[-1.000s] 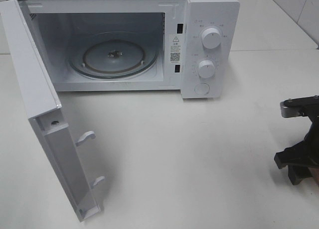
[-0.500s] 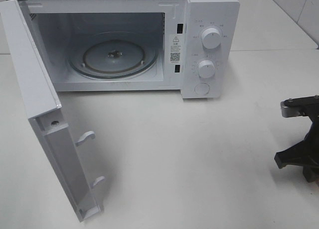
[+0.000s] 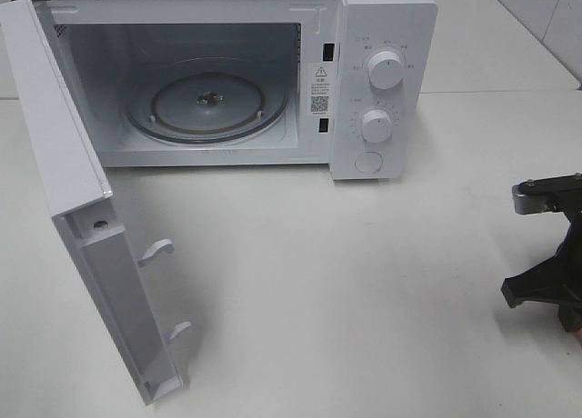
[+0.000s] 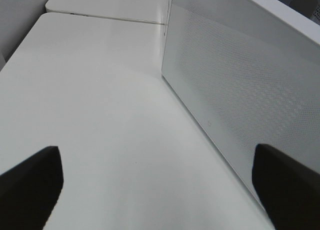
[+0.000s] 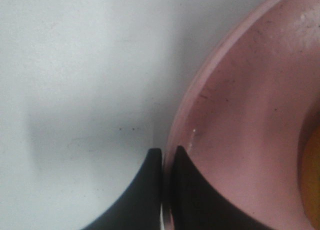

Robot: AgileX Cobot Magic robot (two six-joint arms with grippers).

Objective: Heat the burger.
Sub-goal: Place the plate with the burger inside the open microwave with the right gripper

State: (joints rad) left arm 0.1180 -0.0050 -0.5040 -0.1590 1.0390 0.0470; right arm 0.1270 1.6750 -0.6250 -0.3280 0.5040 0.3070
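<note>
The right arm (image 3: 538, 289) is seen at the right edge of the high view, about mid-height to lower right. It is bent down toward the table (image 3: 364, 282), and its dark links are cut off by the frame. The right gripper (image 5: 167, 152) itself is only partly shown there. In the right wrist view its jaws are closed on the rim of the pink plate (image 5: 240, 115): one finger is set just outside the rim over the table, the other just inside it on the plate's sloped wall. The plate's rim is pinched between them, and the plate is seen close to the table surface.

The left gripper (image 4: 156, 160) is shown only in the left wrist view. Its jaws are held wide apart with nothing between them. The two dark fingers (image 4: 30, 190) are seen over bare table, one of them close beside the perforated panel of the door (image 4: 235, 90).

The burger (image 5: 312, 180) is seen only as a narrow golden-orange sliver on the plate, at the edge of the right wrist view, well inside the rim and apart from the fingers. So little of it is shown that its long axis and the way it points cannot be told.

In the high view the microwave (image 3: 382, 36) is placed at upper centre, its door swung open toward the lower left, and the glass turntable (image 3: 207, 100) is exposed inside.
</note>
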